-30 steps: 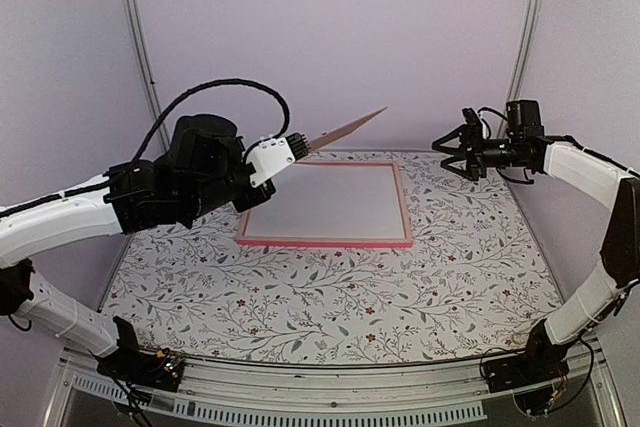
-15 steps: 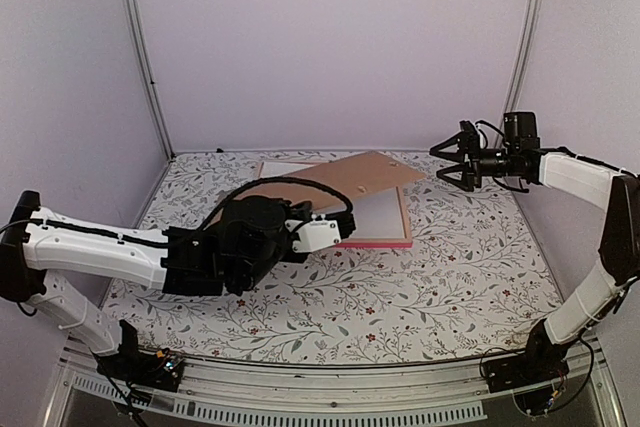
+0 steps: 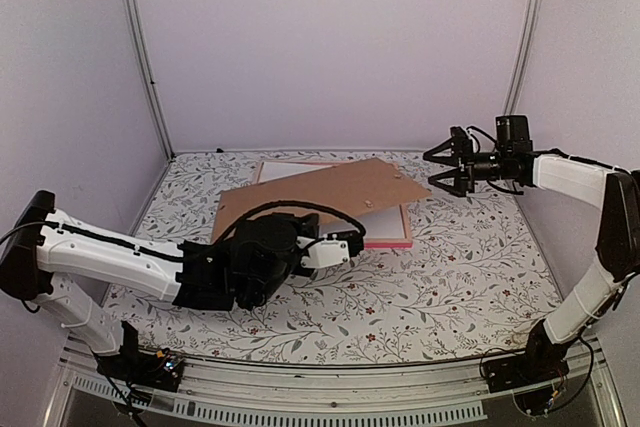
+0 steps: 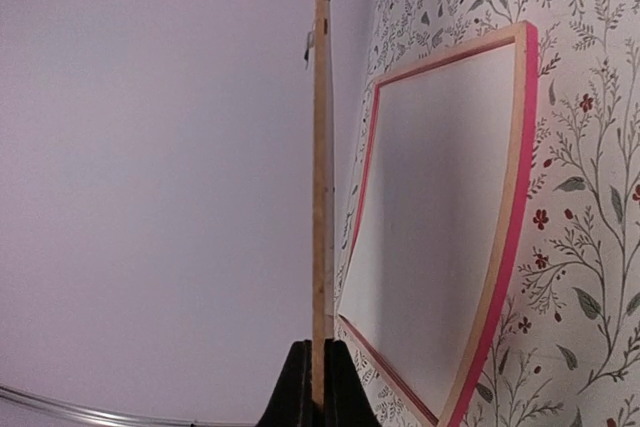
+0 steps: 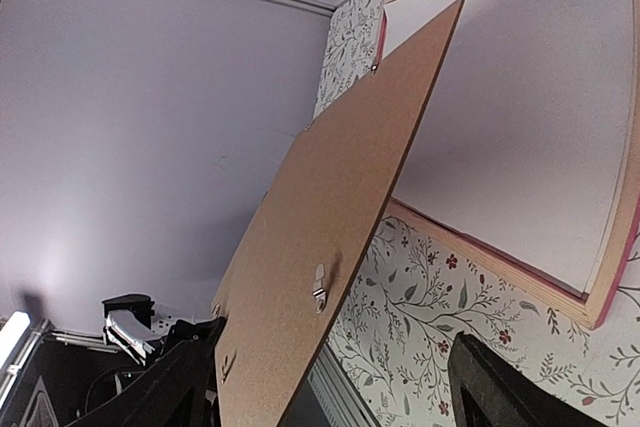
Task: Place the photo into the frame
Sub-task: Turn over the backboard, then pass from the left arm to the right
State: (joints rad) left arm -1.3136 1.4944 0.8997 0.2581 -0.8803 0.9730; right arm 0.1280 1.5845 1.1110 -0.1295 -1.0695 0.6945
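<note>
Down over the floral desk [image 3: 450, 287] has swung the stiff brown backing board [image 3: 320, 192], pinched by your left fingers [image 4: 295, 392]. Beneath, at 12 o'clock, lies the thin pink frame [image 3: 385, 243], white inside; no photo shows. Your right fingers [image 5: 485, 387] hang spread at 2 o'clock. Next, likely: your right fingers take the board from the left.

This is looking like a robotics lab test cell: plain lilac walls [image 3: 330, 47] are enclosing a floral-covered surface [image 3: 450, 287], aluminium posts [image 3: 141, 47] are rising at 11 and 1 o'clock, and the white left arm [image 3: 100, 252] and right arm [image 3: 575, 172] are sitting bolted to a metal rail [image 3: 320, 389] running along 6 o'clock.
</note>
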